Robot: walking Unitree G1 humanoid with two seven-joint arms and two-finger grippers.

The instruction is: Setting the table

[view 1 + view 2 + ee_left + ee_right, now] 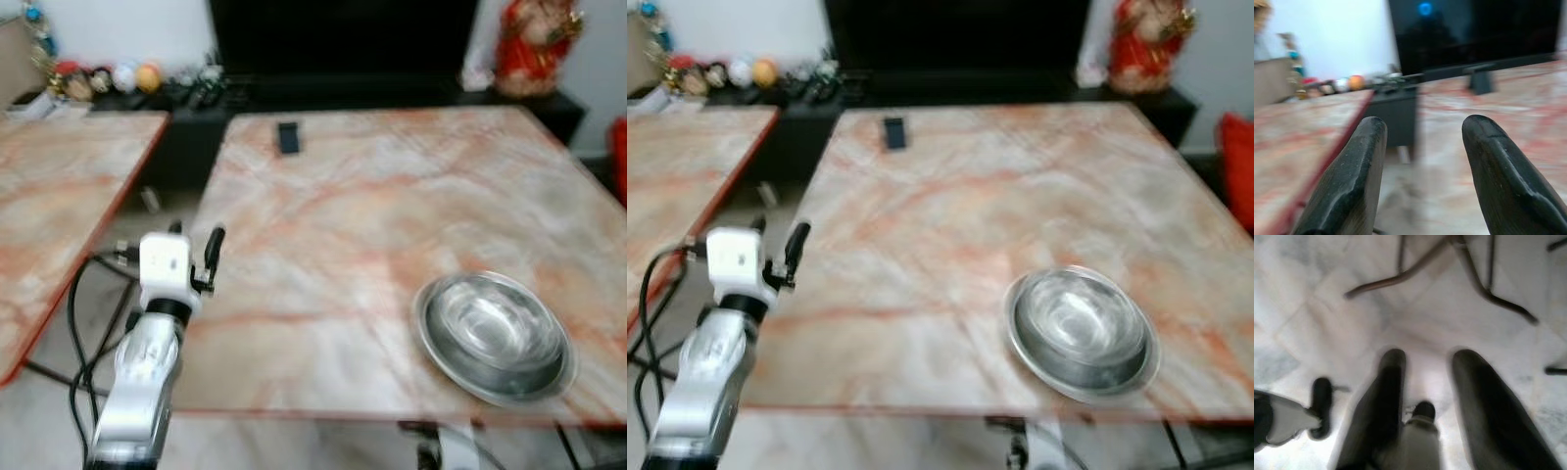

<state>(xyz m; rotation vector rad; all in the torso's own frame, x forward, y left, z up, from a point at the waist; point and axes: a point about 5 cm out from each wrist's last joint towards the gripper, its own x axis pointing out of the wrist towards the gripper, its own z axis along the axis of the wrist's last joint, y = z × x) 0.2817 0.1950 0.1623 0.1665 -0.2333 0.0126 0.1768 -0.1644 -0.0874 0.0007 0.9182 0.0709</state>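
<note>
While the left gripper point(196, 245) is raised at the lower left of the head view, just off the near-left edge of the marble table point(362, 196), its two black fingers point(1352, 181) stand apart with nothing between them — the wrist view looks past them toward a dark TV stand and a second marble table point(59, 196) at the left. A steel bowl point(495, 333), seemingly nested in a shallow steel plate, sits at the lower right of the frame, close to the table's near edge. That puts the bowl well apart from the left gripper, across the tabletop to the right; being round, it offers no long axis to line up with. The right gripper point(1425, 396) hangs low, pointing at the pale tiled floor and the table's legs, its fingers parted and empty — by position it is probably the nearer arm to the bowl. A small dark phone-like object point(288, 137) lies near the table's far edge, upper centre.
</note>
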